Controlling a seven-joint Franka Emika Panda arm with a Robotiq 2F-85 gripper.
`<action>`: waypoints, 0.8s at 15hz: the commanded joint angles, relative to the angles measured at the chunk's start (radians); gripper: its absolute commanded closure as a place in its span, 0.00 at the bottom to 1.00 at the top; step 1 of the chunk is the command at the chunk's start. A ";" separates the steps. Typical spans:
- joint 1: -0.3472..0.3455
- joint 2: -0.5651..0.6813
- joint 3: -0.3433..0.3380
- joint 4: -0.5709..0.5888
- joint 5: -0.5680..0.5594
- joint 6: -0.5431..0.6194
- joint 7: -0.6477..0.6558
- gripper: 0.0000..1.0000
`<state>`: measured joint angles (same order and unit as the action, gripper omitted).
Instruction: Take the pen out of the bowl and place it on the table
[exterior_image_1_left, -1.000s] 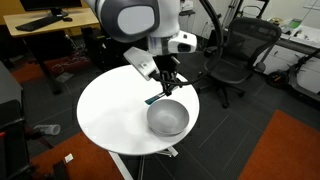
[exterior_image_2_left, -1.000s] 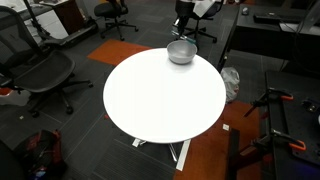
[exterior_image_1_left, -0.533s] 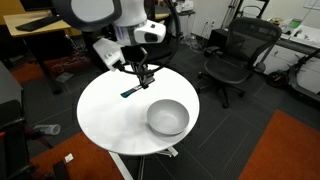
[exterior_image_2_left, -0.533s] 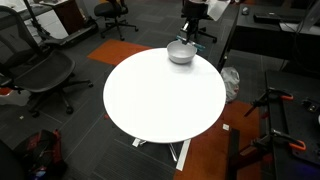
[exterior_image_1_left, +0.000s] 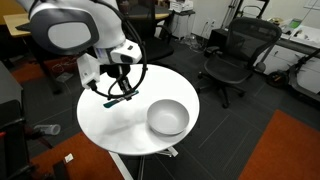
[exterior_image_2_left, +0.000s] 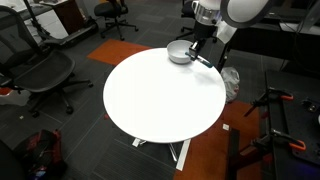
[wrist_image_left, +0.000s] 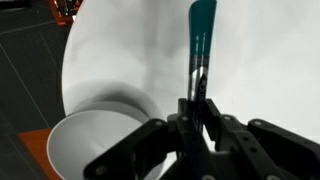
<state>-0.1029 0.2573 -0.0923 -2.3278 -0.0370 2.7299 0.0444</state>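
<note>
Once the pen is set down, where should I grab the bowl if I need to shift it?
Pinch the bowl at its rim, one finger inside and one outside, coming straight down from above. It stands upright and open, looks too wide to span, and its thin wall suits a pinch.

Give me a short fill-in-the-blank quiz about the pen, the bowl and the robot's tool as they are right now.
1. The tool is ___ on the pen.
2. The bowl has ___ inside it.
3. The pen is held above the round white ___, off to the side of the bowl.
Missing words: shut; nothing; table.
</note>
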 joint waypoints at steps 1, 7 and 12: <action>0.027 0.035 -0.021 -0.031 -0.002 0.064 0.069 0.95; 0.025 0.138 -0.021 -0.009 0.038 0.108 0.119 0.95; 0.037 0.193 -0.030 0.006 0.062 0.141 0.150 0.56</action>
<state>-0.0926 0.4255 -0.1019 -2.3349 0.0031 2.8359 0.1635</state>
